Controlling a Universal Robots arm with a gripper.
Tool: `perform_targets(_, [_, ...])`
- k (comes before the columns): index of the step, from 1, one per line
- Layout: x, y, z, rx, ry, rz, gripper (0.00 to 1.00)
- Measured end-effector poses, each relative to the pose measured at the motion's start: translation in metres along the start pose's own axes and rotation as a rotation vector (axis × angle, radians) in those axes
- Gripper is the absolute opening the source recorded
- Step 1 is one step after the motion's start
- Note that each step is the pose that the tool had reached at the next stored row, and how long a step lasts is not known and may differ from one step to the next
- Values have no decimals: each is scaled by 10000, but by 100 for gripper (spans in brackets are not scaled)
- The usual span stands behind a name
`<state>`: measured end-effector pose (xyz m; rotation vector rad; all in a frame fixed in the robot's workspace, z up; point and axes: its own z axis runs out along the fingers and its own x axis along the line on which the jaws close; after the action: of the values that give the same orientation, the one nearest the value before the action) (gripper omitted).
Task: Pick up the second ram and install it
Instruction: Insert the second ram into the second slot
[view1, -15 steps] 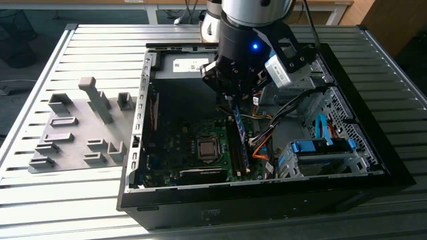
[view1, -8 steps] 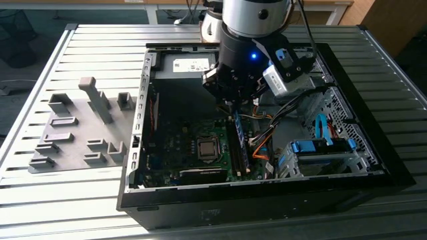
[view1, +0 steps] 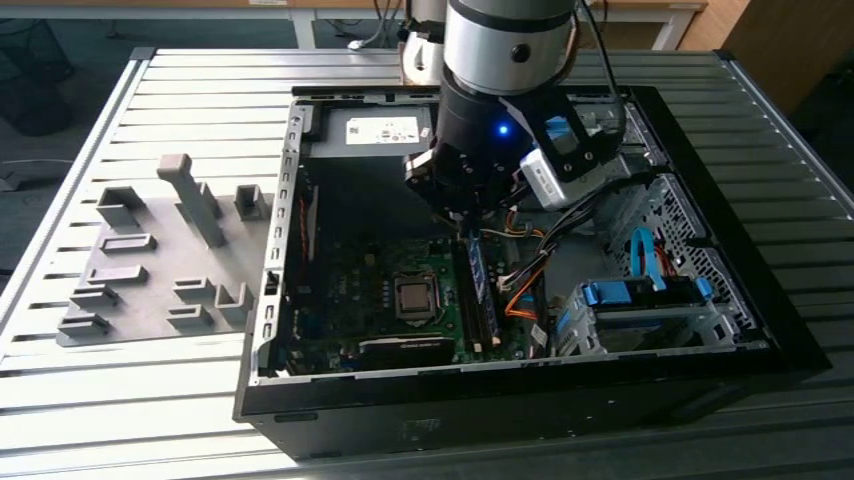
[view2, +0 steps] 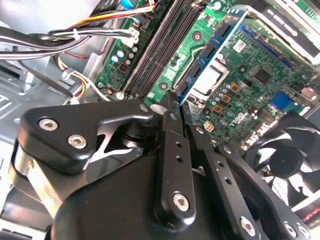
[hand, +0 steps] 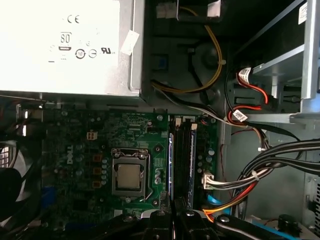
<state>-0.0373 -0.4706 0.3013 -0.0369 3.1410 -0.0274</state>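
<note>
My gripper hangs inside the open computer case, just above one end of the black memory slots. In both wrist views the gripper is nearly shut, its fingers closed on the thin edge of a memory stick. A dark-green stick with a blue-and-white sticker hangs from the gripper's fingers above the slots. Another blue-edged stick stands on the cable side of the slots. I take the held one to be the second ram.
The power supply fills the case's far end. Bundled cables and a drive cage with blue clips crowd the exterior view's right. A fan sits by the board. A grey fixture plate lies on the table on the exterior view's left.
</note>
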Motion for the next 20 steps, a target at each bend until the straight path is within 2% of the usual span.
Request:
perform_targets(15, [0, 4, 275, -1, 1, 105, 14])
perform_targets(20, [0, 4, 300, 0, 2, 111, 14])
